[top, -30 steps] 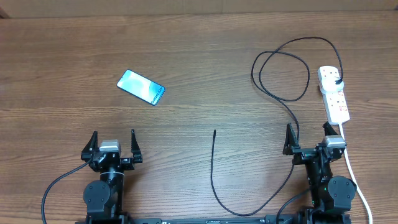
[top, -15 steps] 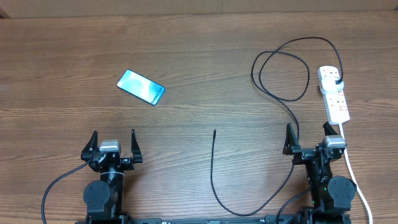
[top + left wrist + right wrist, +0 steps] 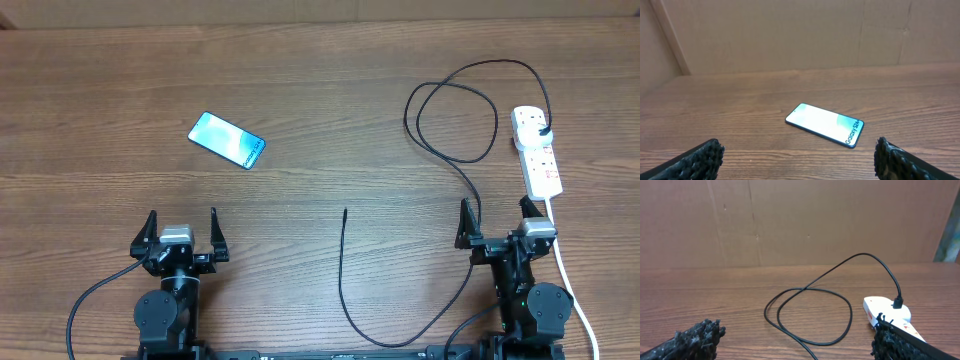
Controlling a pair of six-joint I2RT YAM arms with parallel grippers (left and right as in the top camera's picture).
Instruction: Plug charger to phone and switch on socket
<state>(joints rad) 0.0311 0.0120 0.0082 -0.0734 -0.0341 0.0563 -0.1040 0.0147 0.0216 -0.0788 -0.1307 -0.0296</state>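
Observation:
The phone (image 3: 227,140) lies flat at the left of the table, its cyan screen lit and facing up; the left wrist view shows the phone (image 3: 824,124) ahead of my fingers. My left gripper (image 3: 181,226) stands open near the front edge, well short of the phone, nothing between its fingertips (image 3: 702,156). The charger cable (image 3: 455,125) loops at the right, its black plug (image 3: 541,131) seated in the white socket strip (image 3: 537,151). Its connector tip (image 3: 345,211) lies free at mid-table. My right gripper (image 3: 495,214) is open just in front of the strip (image 3: 887,311).
A thick white cord (image 3: 570,285) runs from the strip toward the front edge past my right arm. Cardboard walls (image 3: 790,35) close off the far side of the wooden table (image 3: 300,90). Black robot wiring (image 3: 90,300) trails by the left arm's base.

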